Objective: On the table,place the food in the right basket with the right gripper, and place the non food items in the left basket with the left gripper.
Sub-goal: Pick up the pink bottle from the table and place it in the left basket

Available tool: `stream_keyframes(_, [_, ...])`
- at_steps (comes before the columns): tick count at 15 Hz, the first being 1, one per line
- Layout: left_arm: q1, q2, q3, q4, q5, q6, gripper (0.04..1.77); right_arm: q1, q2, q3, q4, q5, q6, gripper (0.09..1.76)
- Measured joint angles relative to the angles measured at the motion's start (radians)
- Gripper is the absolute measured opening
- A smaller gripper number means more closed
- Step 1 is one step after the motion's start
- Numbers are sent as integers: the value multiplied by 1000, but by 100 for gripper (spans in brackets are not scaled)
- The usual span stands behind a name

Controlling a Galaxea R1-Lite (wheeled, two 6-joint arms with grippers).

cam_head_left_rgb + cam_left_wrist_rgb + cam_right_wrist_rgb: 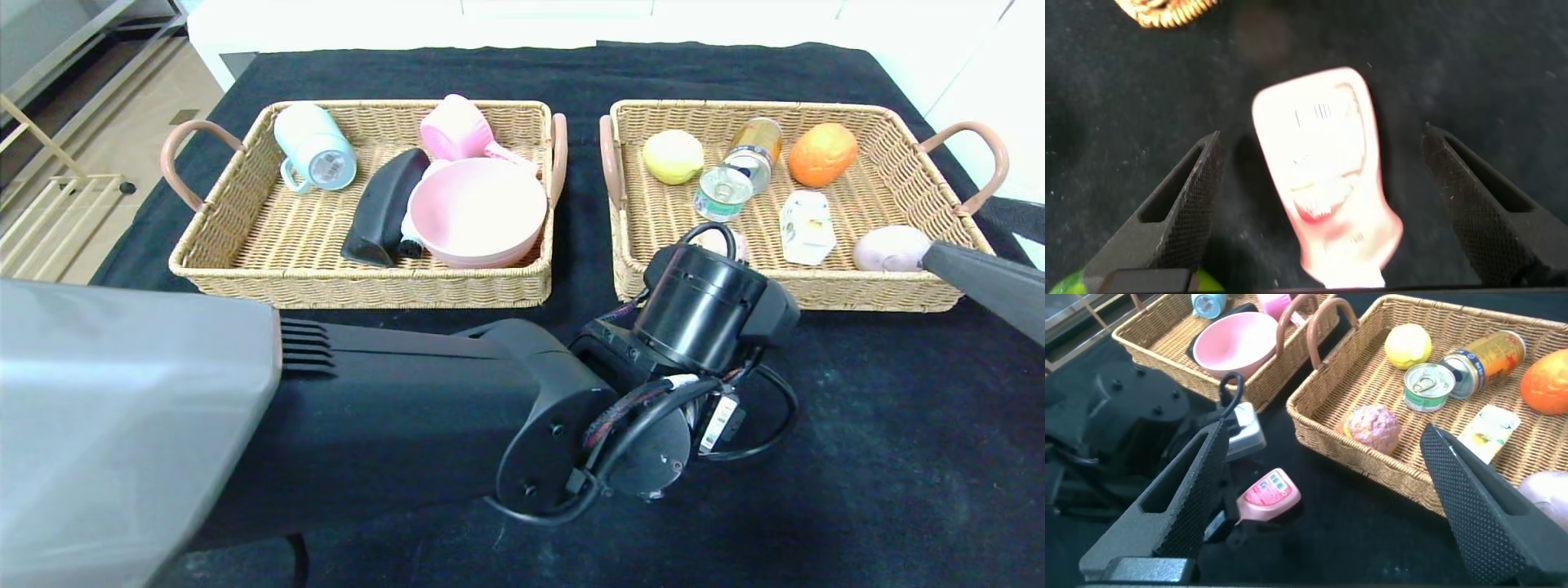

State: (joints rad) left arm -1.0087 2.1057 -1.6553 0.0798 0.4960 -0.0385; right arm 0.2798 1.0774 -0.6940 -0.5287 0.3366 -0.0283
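Nearest me, my left gripper (1323, 204), the black two-fingered claw on the bulky cabled arm, hangs over the black cloth-draped table (898, 457) in front of the gap between the baskets. Its jaws stand wide apart with nothing between them; directly under them lies the pink squeeze bottle (1327, 175), flat on the cloth, untouched on either side. From the right wrist I see the same bottle just outside the near corner of the food basket.

My right gripper (1323, 498) hovers near the front rim of the right tan wicker basket (898, 296), jaws spread fully, empty.

Further off, that basket holds a yellow-green lemon-shaped fruit (672, 157), two tins, an orange fruit (822, 153), the white carton (807, 227), and pale rounded items near the front wall.

The left tan wicker basket (245, 278) holds the light blue mug (315, 149), the large pale pink bowl (478, 211), a black object and a pink scoop.

My judgement: sorting nearly finished; a green item and the bottle remain, the bottle for the left gripper and left basket.
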Motion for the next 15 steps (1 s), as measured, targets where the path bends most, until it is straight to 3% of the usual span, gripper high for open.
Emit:
stream_keyframes(7, [7,27,1,-27,27,-13,172,13,5,2,2,0,0,171])
stream_keyframes(12, [10,35,2,-34,27,-10,101,14,11,3,2,0,0,171])
stream_keyframes(15, [10,35,5,-35,24,-10,88,14,13,3,1,0,0,171])
